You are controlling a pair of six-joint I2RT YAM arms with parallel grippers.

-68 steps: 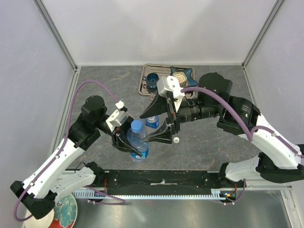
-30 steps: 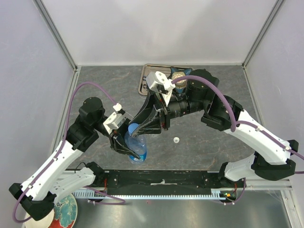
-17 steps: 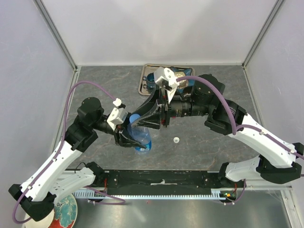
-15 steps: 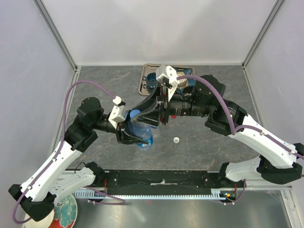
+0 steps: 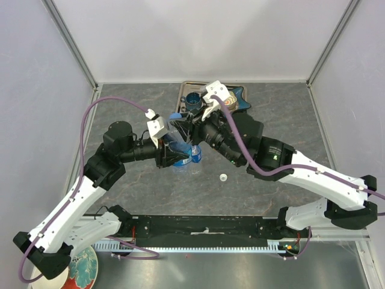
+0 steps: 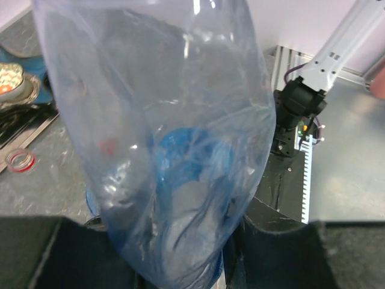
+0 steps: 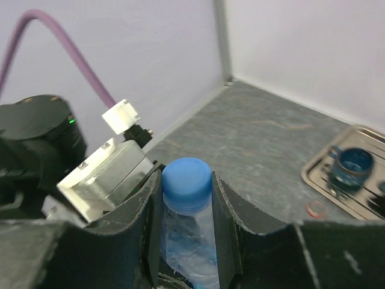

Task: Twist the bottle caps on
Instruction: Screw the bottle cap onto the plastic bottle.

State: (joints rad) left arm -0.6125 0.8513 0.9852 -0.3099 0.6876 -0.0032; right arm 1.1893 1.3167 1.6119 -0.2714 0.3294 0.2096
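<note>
— What did the right gripper (image 7: pixel 186 195) have?
— I had it clamped on the blue cap (image 7: pixel 187 176), which sat mid-frame on the bottle (image 6: pixel 168 120) neck. It was smooth, hard plastic.
— And the left gripper (image 5: pixel 175 155)?
— Closed round the bottle's thin, clear, blue-tinted body, centre of the overhead view. It looked light, crushable and slick, so I judged a gentle hold safest.

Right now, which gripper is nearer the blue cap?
Right. The right gripper is shut on the blue cap itself; the left gripper grips the bottle around its body, away from the cap.
</note>
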